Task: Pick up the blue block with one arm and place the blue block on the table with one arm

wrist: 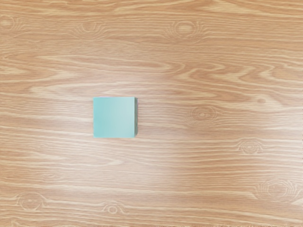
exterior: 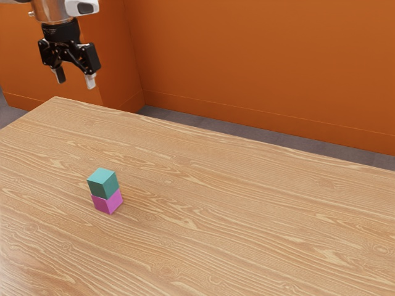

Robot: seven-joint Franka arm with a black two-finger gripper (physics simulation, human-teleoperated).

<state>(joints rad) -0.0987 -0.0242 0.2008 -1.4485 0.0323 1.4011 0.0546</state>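
Observation:
My gripper (exterior: 74, 81) is high above the table at the exterior view's upper left, its two fingers apart with nothing between them. The blue block (exterior: 102, 183), teal in colour, rests on top of a pink block (exterior: 108, 202) toward the exterior view's lower left, well below my hand. From above, in the wrist view, the top face of the blue block (wrist: 114, 117) is visible, and the pink block is hidden beneath it.
The wooden table (exterior: 247, 209) stretches toward the exterior view's right. Its far edge runs below an orange wall (exterior: 259, 68), with a strip of grey floor (exterior: 203, 121) between.

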